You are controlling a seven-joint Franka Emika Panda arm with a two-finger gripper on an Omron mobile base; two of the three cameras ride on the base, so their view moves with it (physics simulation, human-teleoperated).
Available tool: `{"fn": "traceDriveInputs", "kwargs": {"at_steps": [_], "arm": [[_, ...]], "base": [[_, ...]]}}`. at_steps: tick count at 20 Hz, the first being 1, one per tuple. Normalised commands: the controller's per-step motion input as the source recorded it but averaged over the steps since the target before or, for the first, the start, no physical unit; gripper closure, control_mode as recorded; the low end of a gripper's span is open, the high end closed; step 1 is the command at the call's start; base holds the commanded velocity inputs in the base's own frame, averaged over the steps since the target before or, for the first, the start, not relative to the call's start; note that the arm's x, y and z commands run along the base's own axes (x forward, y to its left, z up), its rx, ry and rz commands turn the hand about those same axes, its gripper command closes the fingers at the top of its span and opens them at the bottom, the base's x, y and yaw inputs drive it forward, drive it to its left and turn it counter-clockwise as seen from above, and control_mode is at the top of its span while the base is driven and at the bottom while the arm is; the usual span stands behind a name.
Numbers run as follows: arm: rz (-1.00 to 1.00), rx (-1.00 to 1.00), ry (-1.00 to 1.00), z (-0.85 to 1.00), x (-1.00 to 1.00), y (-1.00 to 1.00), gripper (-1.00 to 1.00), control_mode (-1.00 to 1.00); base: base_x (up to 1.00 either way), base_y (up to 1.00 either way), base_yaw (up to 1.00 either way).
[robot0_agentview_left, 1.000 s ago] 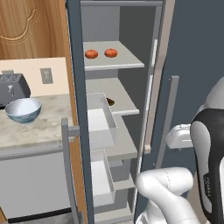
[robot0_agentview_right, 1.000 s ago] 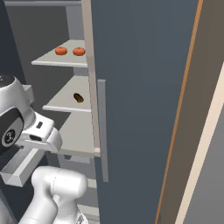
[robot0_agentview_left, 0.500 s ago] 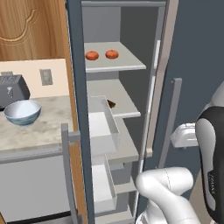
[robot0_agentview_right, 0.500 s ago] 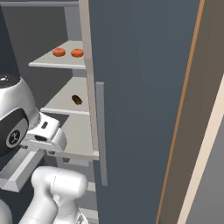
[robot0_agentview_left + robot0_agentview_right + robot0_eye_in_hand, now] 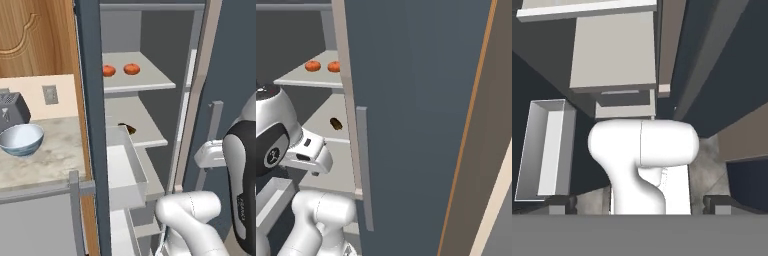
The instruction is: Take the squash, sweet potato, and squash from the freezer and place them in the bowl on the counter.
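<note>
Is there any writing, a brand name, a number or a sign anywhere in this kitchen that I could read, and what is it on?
Yes: the brand name Franka shows on the robot's arm in the left base view.
The toaster, the bowl, the freezer door and the wall outlet carry no lettering.
The round mark on the robot's dark joint is a plain symbol, not text.

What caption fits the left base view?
Open freezer with two orange vegetables on its upper shelf; empty bowl beside toaster on the counter.
</note>
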Motion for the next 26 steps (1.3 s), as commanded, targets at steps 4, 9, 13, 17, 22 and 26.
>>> {"fn": "traceDriveInputs", "kwargs": {"at_steps": [4, 9, 13, 17, 22, 26], "arm": [[0.00, 0.00, 0.00, 0.00, 0.00, 0.00, -1.00, 1.00], [0.00, 0.00, 0.00, 0.00, 0.00, 0.00, -1.00, 1.00], [0.00, 0.00, 0.00, 0.00, 0.00, 0.00, -1.00, 1.00], [0.00, 0.00, 0.00, 0.00, 0.00, 0.00, -1.00, 1.00], [0.00, 0.00, 0.00, 0.00, 0.00, 0.00, -1.00, 1.00], [0.00, 0.00, 0.00, 0.00, 0.00, 0.00, -1.00, 1.00]], "base": [[0.54, 0.03, -0.05], [0.52, 0.15, -0.06], [0.35, 0.33, -0.08], [0.25, 0.50, -0.05], [0.11, 0.58, 0.00], [0.18, 0.37, 0.01]]}}
